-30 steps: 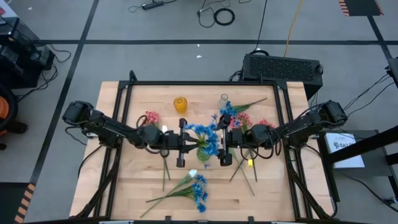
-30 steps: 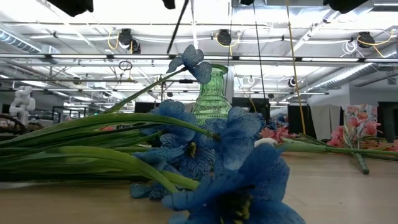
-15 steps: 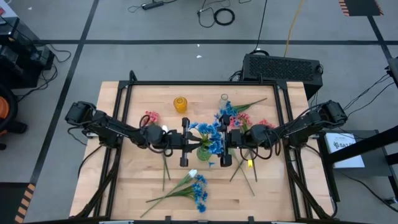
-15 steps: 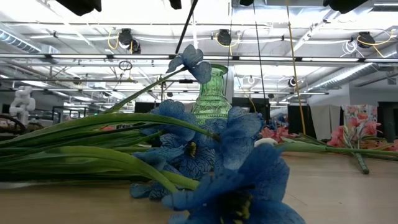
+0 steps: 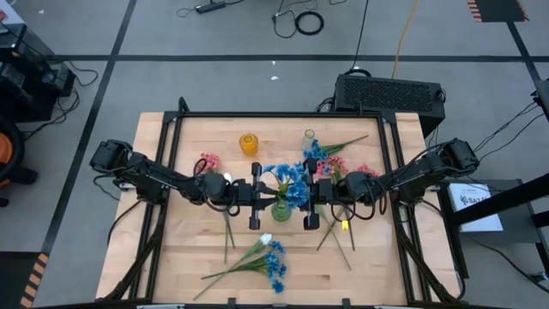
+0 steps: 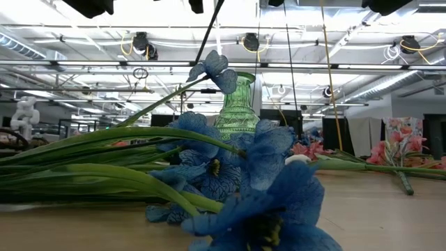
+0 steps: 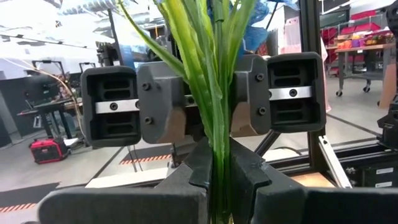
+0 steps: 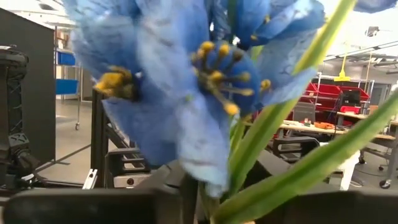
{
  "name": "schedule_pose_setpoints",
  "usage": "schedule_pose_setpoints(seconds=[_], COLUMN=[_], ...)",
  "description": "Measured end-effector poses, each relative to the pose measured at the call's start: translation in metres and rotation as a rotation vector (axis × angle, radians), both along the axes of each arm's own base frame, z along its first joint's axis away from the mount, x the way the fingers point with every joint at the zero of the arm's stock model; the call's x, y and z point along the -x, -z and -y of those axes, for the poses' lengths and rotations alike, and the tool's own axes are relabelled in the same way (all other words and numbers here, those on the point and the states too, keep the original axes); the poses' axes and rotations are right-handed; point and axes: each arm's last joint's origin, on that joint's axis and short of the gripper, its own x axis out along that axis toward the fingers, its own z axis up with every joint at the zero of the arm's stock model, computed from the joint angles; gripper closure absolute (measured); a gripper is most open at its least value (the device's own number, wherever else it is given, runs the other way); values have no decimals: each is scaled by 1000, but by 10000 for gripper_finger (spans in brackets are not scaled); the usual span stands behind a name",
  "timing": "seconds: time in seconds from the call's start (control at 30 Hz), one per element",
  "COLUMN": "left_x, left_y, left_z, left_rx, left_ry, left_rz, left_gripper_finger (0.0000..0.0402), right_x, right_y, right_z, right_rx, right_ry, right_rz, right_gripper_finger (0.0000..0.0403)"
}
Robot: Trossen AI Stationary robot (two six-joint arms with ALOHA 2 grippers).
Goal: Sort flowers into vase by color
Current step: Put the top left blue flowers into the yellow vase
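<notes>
High view: the left gripper [image 5: 255,196] and the right gripper [image 5: 310,196] face each other at the middle of the light wooden bench [image 5: 386,257], on either side of a bunch of artificial blue-bloomed flowers with thin green stems [image 5: 288,184] that is held in the air above a green ribbed glass vase [image 5: 281,210]. A small amber glass jar [image 5: 249,143] stands near the far edge. A loose blue and white sprig [image 5: 268,253] lies near the near edge; pink-bloomed sprigs [image 5: 208,162] lie left of the centre. Low view: the green vase [image 6: 236,108] stands upright behind blue blooms [image 6: 230,167] lying on the bench. Left wrist view: the left gripper's fingers [image 7: 200,165] are clamped on the green stems [image 7: 216,93]. Right wrist view: blue petals [image 8: 180,87] fill the frame; whether the right gripper grips the stems cannot be told.
</notes>
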Motion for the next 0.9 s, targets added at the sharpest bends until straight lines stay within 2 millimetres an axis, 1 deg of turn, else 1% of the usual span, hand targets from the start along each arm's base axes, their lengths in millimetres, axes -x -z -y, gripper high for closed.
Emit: schedule_pose_setpoints(seconds=[0.2, 0.3, 0.37, 0.5, 0.67, 0.77, 0.9], left_x=[0, 0, 0, 0, 10, 23, 42], left_y=[0, 1, 2, 5, -2, -8, -16], left_z=[-1, -1, 0, -1, -3, -3, -6], left_rx=[4, 7, 10, 41, 25, 4, -12], left_ry=[-23, -50, -51, -51, -54, -50, -48], left_rz=[-4, -12, -23, -62, -142, -222, -320], left_gripper_finger=[372, 362, 344, 287, 223, 199, 187], right_x=[0, 0, 0, -1, 1, 3, 6], right_y=[1, 1, 1, 2, -1, -5, -8], right_z=[0, 0, 0, 0, 1, 1, 2], right_rx=[2, 12, 19, 30, 30, 27, 26], right_ry=[1, 11, 13, 16, 15, 16, 15], right_rz=[-7, -11, -15, -15, -8, 2, 8], right_gripper_finger=[366, 393, 395, 393, 399, 399, 399])
